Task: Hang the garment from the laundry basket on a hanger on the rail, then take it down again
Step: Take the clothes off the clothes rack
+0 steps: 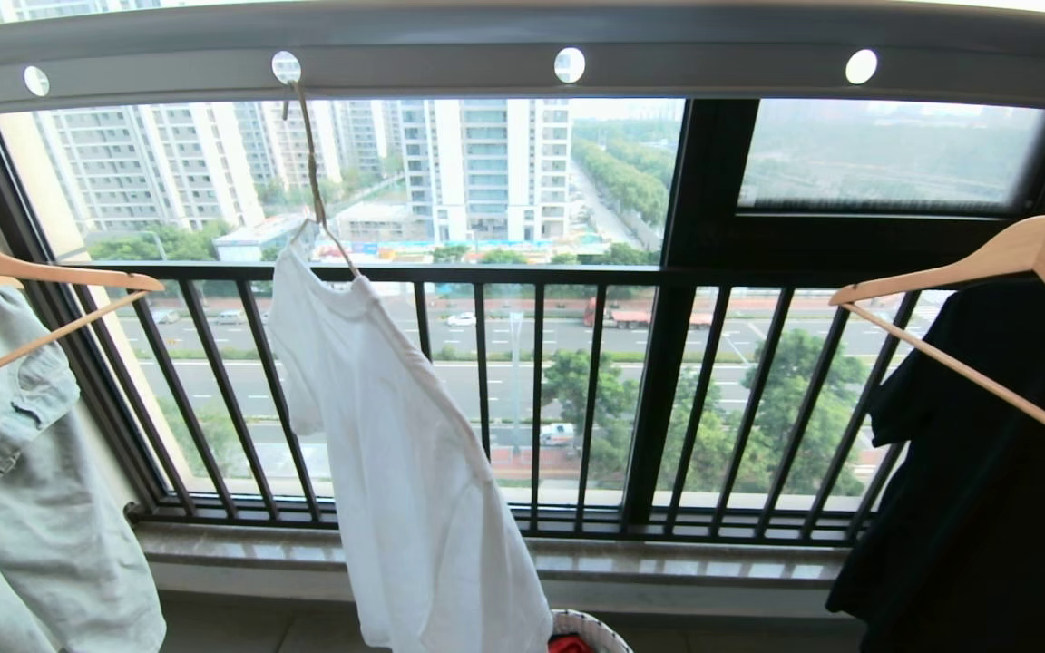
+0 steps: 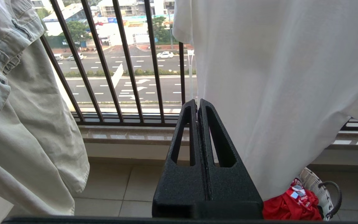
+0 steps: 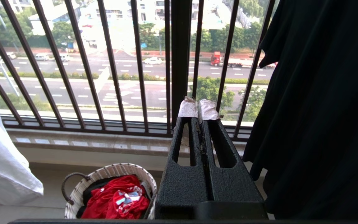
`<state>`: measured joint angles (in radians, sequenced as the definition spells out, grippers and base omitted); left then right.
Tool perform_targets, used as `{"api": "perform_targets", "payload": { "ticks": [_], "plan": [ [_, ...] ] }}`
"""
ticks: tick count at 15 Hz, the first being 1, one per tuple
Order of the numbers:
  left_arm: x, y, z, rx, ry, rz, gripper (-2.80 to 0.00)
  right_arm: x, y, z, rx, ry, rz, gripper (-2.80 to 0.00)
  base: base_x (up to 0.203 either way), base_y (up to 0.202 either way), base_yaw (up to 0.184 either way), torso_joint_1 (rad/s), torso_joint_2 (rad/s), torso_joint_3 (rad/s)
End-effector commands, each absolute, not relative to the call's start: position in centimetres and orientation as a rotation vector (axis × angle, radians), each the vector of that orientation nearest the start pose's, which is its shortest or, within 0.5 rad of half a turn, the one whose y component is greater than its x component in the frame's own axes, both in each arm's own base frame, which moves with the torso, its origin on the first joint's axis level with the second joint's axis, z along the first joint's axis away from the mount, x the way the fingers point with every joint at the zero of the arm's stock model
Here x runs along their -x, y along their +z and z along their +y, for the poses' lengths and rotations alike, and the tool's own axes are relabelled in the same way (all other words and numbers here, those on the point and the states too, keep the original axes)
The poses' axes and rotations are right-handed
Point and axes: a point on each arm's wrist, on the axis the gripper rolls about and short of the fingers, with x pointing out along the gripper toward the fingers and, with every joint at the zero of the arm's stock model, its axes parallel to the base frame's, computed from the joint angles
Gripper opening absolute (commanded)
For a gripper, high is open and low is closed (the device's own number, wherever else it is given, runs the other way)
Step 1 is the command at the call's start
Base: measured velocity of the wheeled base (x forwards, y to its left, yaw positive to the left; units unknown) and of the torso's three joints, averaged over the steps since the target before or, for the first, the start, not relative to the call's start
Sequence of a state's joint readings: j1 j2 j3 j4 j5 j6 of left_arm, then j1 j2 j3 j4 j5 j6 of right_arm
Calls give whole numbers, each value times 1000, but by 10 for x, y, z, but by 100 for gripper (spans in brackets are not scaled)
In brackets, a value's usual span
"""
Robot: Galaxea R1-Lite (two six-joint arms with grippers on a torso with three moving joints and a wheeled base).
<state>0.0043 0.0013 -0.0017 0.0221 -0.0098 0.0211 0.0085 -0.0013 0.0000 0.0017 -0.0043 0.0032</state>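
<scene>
The garment [image 1: 405, 453], a white T-shirt, hangs slanted on the thin cream hanger [image 1: 314, 181]. The hanger's long hook sits in a round hole of the grey rail [image 1: 432, 54] overhead. Below it on the floor stands the white woven laundry basket [image 1: 600, 626] with its dark loop handle. Neither arm shows in the head view. My left gripper [image 2: 197, 102] is shut and empty, low down just beside the hanging garment [image 2: 275, 77]. My right gripper [image 3: 198, 109] is shut too, with white tape on its tips, between the basket [image 3: 110, 172] and a black garment.
A red garment [image 3: 113, 199] lies in the basket. A pale green denim garment [image 1: 14, 472] hangs on a wooden hanger [image 1: 33, 272] at the left, a black garment [image 1: 985, 472] on another at the right. The black barred window railing [image 1: 532, 399] and stone sill [image 1: 668, 562] stand ahead.
</scene>
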Motion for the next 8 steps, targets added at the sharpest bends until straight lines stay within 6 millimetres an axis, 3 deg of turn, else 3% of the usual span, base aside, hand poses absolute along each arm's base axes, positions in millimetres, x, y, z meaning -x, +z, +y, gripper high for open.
{"api": "perform_targets", "payload": {
  "ticks": [1, 8],
  "plan": [
    [23, 74, 0, -21, -4, 22, -280, 23, 75, 0, -3, 5, 2, -280, 0, 0, 0, 0, 0, 0],
    [23, 74, 0, -21, -5, 21, -280, 23, 75, 0, -3, 5, 2, -280, 0, 0, 0, 0, 0, 0]
  ]
}}
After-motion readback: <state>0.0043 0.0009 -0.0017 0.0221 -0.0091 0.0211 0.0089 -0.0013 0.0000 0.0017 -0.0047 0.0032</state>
